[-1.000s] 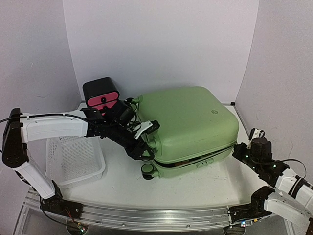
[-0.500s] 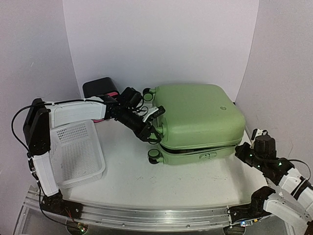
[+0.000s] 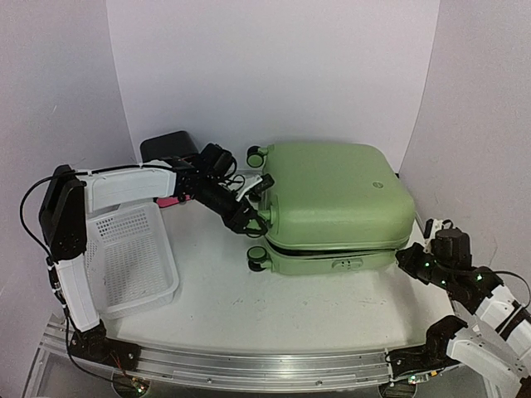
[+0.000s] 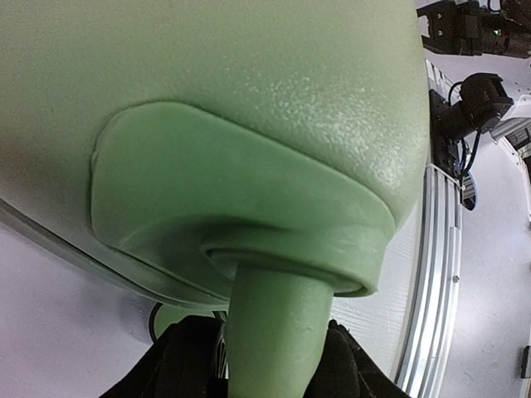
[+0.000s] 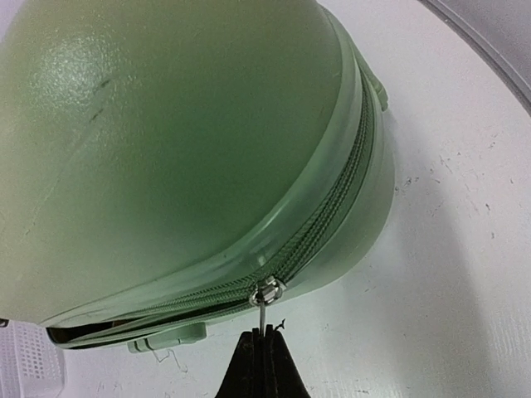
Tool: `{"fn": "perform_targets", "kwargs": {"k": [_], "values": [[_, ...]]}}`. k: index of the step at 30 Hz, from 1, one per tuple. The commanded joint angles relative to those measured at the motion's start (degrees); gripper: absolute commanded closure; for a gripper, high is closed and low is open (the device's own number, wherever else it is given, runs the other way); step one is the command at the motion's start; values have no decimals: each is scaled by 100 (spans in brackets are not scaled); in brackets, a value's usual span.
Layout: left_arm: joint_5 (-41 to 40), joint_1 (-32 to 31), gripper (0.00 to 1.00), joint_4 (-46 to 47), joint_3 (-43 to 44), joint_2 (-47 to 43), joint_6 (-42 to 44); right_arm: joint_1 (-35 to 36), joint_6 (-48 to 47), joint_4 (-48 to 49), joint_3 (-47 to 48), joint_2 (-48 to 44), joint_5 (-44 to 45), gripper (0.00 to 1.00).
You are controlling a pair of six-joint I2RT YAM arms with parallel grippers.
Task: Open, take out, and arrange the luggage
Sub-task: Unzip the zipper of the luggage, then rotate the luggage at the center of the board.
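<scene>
left gripper [image 3: 251, 218] clamped on luggage [image 3: 340, 195] by its green post [image 4: 270, 323] | right gripper [image 5: 263, 342] pinched together on zipper pull [image 5: 265, 295] | seam partly unzipped

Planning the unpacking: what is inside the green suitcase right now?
Only a dark slit shows at the partly unzipped seam of the light-green suitcase; its lid covers the contents, so nothing inside is identifiable.

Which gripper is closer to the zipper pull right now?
Right. The right gripper is shut on the zipper pull at the right end of the luggage, on its near side. The left gripper clamps a green post at the opposite, wheel end.
</scene>
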Motion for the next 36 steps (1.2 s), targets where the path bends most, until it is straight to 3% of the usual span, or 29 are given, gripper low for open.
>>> {"fn": "perform_targets", "kwargs": {"k": [1, 3, 4, 6, 12, 16, 21, 23, 26, 33, 36], "values": [[-3112, 1184, 99, 978, 543, -139, -1742, 145, -292, 88, 378, -29, -1297, 100], [-3037, 1198, 98, 994, 518, -263, -1575, 138, -276, 92, 378, -48, -1277, 100], [-2882, 1201, 97, 1010, 494, -331, -1485, 137, -245, 90, 372, -60, -1229, 91], [-2518, 1190, 93, 1026, 419, -464, -1282, 137, -144, 84, 367, -98, -1103, 58], [-766, 1193, 72, 1114, -53, -878, -1061, 139, -94, 307, 569, 8, -939, 26], [-461, 1194, 61, 1123, -338, -1073, -1124, 137, -387, 378, 1213, 349, -566, 6], [-118, 1182, 45, 1158, -573, -1219, -1167, 140, -774, 372, 2304, 1459, -87, 2], [-134, 1182, 32, 1159, -648, -1284, -1152, 139, -852, 366, 2687, 1946, 43, 2], [-332, 1185, 4, 1158, -762, -1433, -1101, 137, -962, 386, 3204, 2553, 166, 2], [-1296, 1030, 1, 1142, -949, -1822, -1061, 131, -1339, 407, 4388, 3693, 715, 2], [-1949, 748, 4, 1145, -1109, -2033, -1167, 77, -1615, 476, 4853, 4144, 894, 2]]}}
